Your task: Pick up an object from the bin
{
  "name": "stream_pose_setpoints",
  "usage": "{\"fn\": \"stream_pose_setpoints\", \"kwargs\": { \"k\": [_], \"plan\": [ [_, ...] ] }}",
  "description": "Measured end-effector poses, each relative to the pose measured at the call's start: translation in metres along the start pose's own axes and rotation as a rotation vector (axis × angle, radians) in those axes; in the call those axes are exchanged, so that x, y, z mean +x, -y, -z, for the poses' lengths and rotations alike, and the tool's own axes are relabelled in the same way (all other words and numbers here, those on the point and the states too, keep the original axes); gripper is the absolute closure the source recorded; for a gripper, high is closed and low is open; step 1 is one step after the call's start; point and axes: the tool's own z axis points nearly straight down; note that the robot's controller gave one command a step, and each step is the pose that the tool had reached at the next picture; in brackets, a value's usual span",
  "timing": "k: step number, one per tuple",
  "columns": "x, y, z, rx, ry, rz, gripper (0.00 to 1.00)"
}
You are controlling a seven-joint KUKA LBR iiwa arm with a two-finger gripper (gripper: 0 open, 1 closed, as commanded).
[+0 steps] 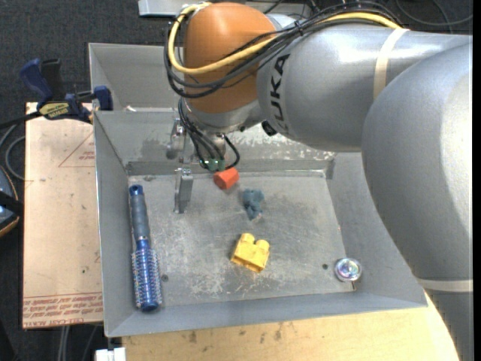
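Five loose things were spread over the bin (113, 201) | gripper (183, 192) was placed at upper centre-left; spread or pressed together could not be told | small red block (225, 177) lay just right of it | risk judged: block could be knocked aside by an off-centre descent.

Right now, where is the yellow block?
In the camera view, the yellow block lies centre-front, below the grey figure and right of the blue brush.

the bin (301, 228) holds a blue brush (144, 256), red block (225, 178), grey lump (252, 204), yellow brick (251, 252), silver disc (347, 269).
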Motion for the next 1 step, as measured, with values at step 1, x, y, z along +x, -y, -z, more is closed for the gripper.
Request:
{"fn": "stream_pose_setpoints", "kwargs": {
  "k": [1],
  "plan": [
    [0.0338,0.0784,-0.0252,0.004,0.001,-0.004,0.00]
  ]
}}
